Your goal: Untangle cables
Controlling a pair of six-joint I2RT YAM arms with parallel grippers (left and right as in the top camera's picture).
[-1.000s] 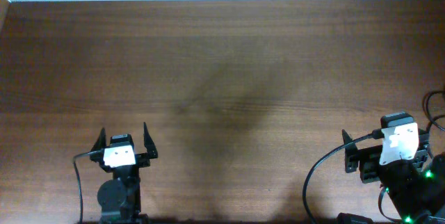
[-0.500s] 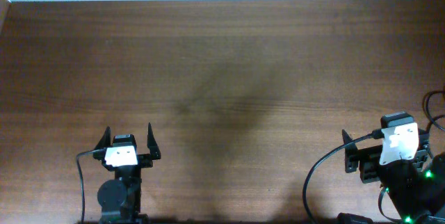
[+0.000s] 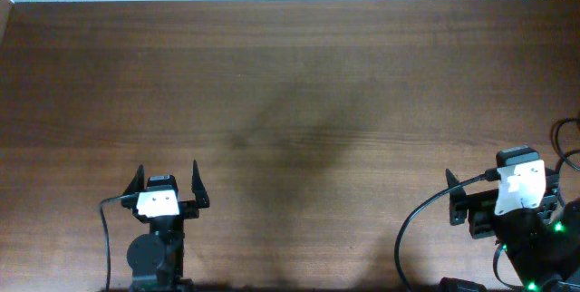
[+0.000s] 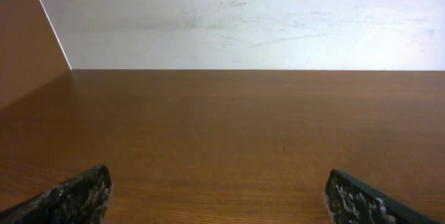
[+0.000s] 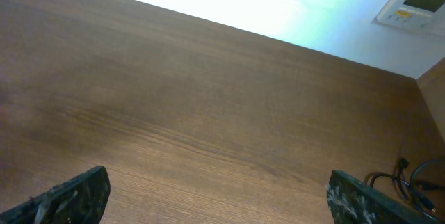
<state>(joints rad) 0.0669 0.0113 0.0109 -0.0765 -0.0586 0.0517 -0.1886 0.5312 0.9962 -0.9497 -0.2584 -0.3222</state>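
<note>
**Both sets of fingers spread, cables off at the right edge**

Left fingers (image 4: 76, 196) are spread wide with nothing between them, only bare brown surface (image 3: 290, 83) ahead up to the white wall. Right fingers (image 5: 73, 196) are the same: wide apart, not pinching anything. The right wrist view catches thin black cables (image 5: 407, 175) at the far right of the surface, next to the side panel, with one small plug end poking up. They lie right of the right fingers, clear of both tips and not touching them. They are well apart from the left fingers. The frame cuts most of the bundle off, so I can't tell how tangled it is.
</note>
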